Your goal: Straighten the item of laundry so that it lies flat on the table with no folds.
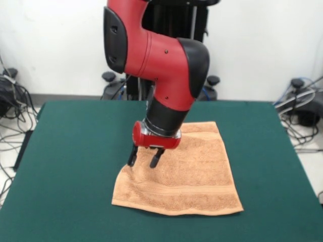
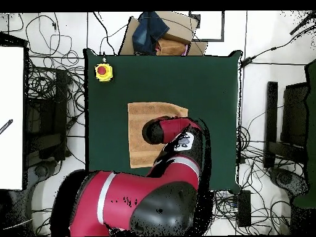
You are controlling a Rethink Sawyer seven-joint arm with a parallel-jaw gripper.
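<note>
- The towel (image 1: 189, 174) lies spread on the green table (image 1: 75, 151), roughly in the middle of it, with bare felt all round.
- From the front it looks mostly flat: a woven band runs across near the hem closest to the camera, and that hem sits a touch wavy.
- The towel's corner by the gripper looks slightly raised or rumpled, where the cloth edge slants up toward the fingers.
- The gripper (image 1: 145, 157) hangs at a tilt from the red arm (image 1: 151, 50), right over that side edge of the towel.
- Its two dark fingers (image 1: 156, 158) stand apart with a clear gap between them, so the jaws are open and nothing is pinched in them.
- The fingertips are over the cloth; whether they actually touch it I cannot tell.
- In the overhead view the arm covers one side of the towel (image 2: 145, 133), and the gripper itself is hidden under the wrist.
- Also from above, a yellow box with a red button (image 2: 103, 71) sits near one table corner, well apart from the towel.
- Beyond the table's edge opposite the robot lie some cardboard (image 2: 176, 37) and a dark blue cloth (image 2: 150, 31).
</note>
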